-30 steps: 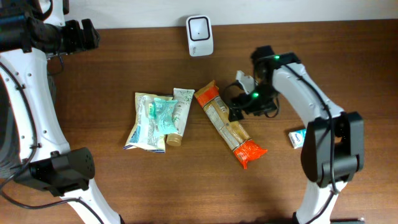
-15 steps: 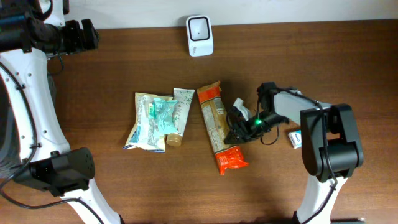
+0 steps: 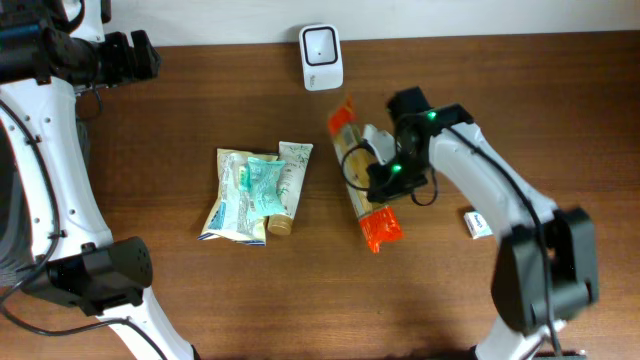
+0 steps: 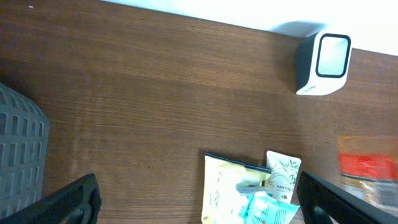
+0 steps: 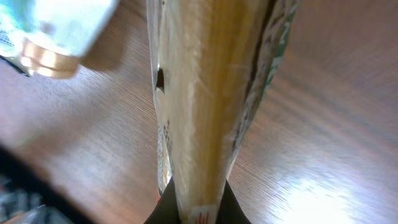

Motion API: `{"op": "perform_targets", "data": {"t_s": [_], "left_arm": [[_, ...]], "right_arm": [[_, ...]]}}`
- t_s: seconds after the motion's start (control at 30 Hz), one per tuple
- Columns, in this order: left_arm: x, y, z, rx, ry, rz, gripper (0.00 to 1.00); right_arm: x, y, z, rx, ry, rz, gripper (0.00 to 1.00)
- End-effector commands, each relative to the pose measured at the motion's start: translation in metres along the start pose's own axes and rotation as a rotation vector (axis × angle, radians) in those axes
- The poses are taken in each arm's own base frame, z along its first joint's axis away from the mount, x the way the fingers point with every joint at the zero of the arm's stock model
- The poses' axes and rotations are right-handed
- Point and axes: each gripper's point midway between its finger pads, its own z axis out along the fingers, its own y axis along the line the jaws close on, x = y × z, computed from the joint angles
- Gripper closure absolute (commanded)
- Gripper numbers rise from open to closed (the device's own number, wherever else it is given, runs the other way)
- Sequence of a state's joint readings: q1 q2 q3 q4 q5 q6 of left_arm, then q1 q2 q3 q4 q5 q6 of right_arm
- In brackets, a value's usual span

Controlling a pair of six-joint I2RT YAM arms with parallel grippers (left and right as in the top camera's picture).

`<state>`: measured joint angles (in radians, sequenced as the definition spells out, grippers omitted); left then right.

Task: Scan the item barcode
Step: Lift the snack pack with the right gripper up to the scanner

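We see our right gripper (image 3: 375,183) clamped on the packet (image 3: 352,165), its label blurred; left gripper (image 4: 199,202) gapes empty.

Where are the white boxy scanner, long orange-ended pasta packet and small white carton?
white boxy scanner (image 3: 321,45), overhead view, front window.
long orange-ended pasta packet (image 3: 381,226), overhead view, lower orange end.
small white carton (image 3: 477,223), overhead view, top face.

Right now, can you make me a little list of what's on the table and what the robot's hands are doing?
right gripper: shut on the long packet
left gripper: open, holding nothing
scanner: white, at the table's back edge
pile of packets: left of the long packet
small box: right of the long packet
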<state>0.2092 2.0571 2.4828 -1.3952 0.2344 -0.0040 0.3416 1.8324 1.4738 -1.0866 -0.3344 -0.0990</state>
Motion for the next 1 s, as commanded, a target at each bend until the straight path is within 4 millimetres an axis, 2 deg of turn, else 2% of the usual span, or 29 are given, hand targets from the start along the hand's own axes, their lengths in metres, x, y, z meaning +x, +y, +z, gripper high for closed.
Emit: {"op": "perform_targets", "data": {"t_s": [0.0, 0.1, 0.2, 0.27, 0.33, 0.37, 0.43, 0.5, 0.53, 0.63, 0.7, 0.8, 0.97], "left_arm": [[0.000, 0.002, 0.003, -0.001, 0.004, 0.004, 0.01], [0.000, 0.002, 0.003, -0.001, 0.004, 0.004, 0.01], [0.000, 0.002, 0.003, -0.001, 0.004, 0.004, 0.01], [0.000, 0.002, 0.003, -0.001, 0.004, 0.004, 0.01], [0.000, 0.002, 0.003, -0.001, 0.004, 0.004, 0.01], [0.000, 0.002, 0.003, -0.001, 0.004, 0.004, 0.01], [0.000, 0.002, 0.003, -0.001, 0.004, 0.004, 0.01], [0.000, 0.002, 0.003, -0.001, 0.004, 0.004, 0.01], [0.000, 0.002, 0.003, -0.001, 0.004, 0.004, 0.01], [0.000, 0.002, 0.003, -0.001, 0.004, 0.004, 0.01], [0.000, 0.002, 0.003, -0.001, 0.004, 0.004, 0.01], [0.000, 0.002, 0.003, -0.001, 0.004, 0.004, 0.01], [0.000, 0.002, 0.003, -0.001, 0.004, 0.004, 0.01]], "right_arm": [[-0.021, 0.045, -0.049, 0.134, -0.172, -0.179, 0.96], [-0.024, 0.068, -0.055, 0.120, -0.211, -0.239, 0.96], [-0.029, 0.072, -0.059, 0.117, -0.233, -0.232, 0.96], [-0.040, 0.069, -0.072, 0.158, -0.279, -0.234, 0.96], [-0.062, 0.039, -0.090, 0.362, -0.364, -0.210, 0.96], [-0.074, 0.018, -0.101, 0.501, -0.418, -0.164, 0.96], [-0.112, -0.033, -0.140, 0.885, -0.584, -0.055, 0.96], [-0.136, -0.048, -0.156, 1.063, -0.656, -0.068, 0.96], [-0.157, -0.053, -0.164, 1.176, -0.688, -0.115, 0.96], [-0.204, -0.059, -0.164, 1.413, -0.689, -0.303, 0.96], [-0.228, -0.066, -0.168, 1.574, -0.763, -0.329, 0.96], [-0.238, -0.082, -0.162, 1.705, -0.849, -0.324, 0.96], [-0.241, -0.128, -0.128, 1.717, -0.815, -0.349, 0.96]]}}
